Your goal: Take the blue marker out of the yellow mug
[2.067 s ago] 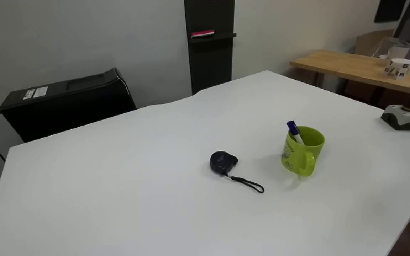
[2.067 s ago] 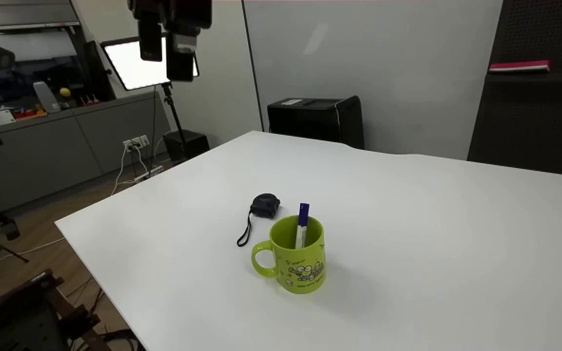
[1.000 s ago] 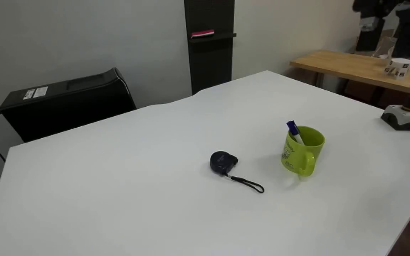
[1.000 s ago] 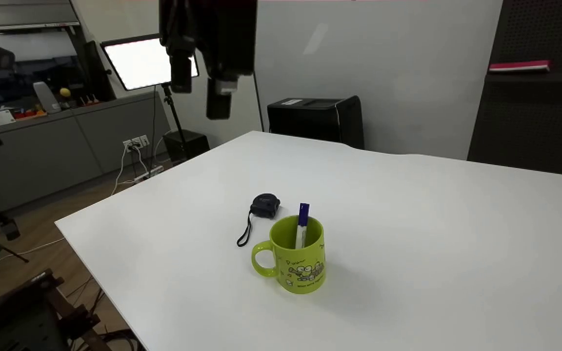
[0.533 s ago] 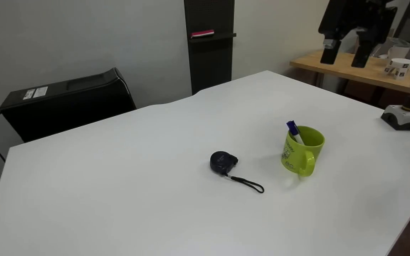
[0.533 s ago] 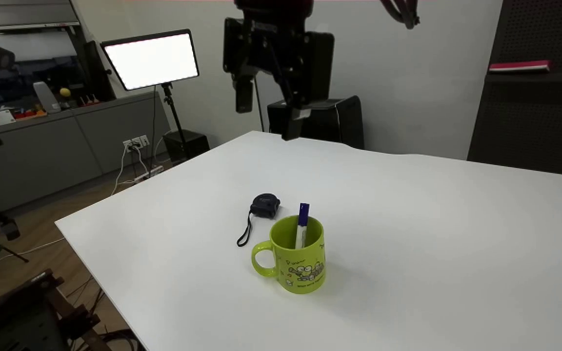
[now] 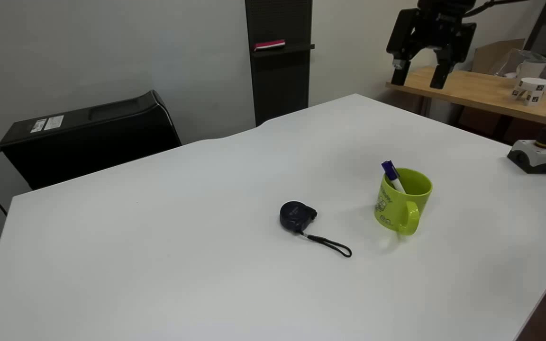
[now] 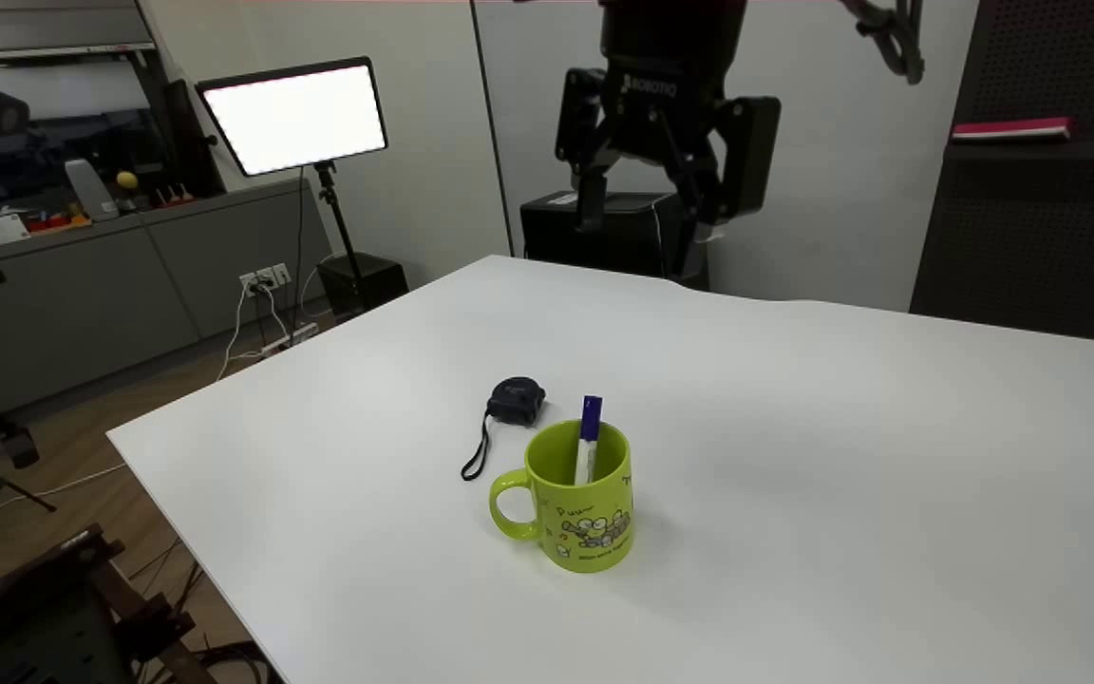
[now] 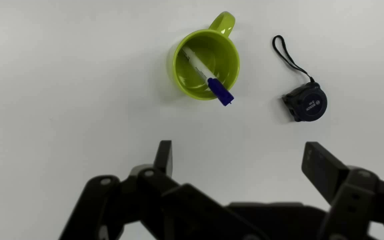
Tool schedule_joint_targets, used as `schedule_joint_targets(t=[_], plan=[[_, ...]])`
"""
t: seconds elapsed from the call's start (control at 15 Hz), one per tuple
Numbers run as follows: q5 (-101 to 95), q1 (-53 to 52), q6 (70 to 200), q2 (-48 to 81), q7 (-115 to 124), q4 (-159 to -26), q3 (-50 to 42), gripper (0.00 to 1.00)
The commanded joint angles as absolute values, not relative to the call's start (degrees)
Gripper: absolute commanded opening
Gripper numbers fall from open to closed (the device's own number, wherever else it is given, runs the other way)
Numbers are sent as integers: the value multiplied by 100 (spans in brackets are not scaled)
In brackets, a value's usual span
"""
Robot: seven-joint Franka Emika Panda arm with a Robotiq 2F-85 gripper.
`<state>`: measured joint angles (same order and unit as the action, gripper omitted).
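The yellow-green mug [image 7: 400, 215] stands upright on the white table, and shows in both exterior views [image 8: 587, 530] and from above in the wrist view [image 9: 224, 58]. The blue marker [image 8: 591, 418] leans inside it, blue cap up and sticking out over the rim, white body down in the mug. In the wrist view the cap [image 9: 220, 91] points toward the gripper side. My gripper [image 9: 238, 151] is open with nothing between its fingers. It hangs well above the table, higher than the mug and apart from it, in both exterior views [image 7: 419, 78] [image 8: 638, 231].
A black tape measure [image 9: 310, 102] with a cord loop lies on the table beside the mug. A grey and black button box [image 7: 538, 156] stands at the table's edge. A wooden side table [image 7: 462, 90] and a black case [image 7: 93, 137] are beyond the white table.
My gripper has come further into both exterior views, moving left in one and right and lower in the other, still open. The mug, marker and tape measure have not moved.
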<state>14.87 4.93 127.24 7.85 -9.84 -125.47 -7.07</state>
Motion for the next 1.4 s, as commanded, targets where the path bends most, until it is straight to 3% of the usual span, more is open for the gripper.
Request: schedule_joint_targets(t=[0.0, 1.33], plan=[[1579, 628, 12510, 1424, -859, -11925, -591, 100], [1486, 447, 12502, 1449, -362, -12456, -187, 100]])
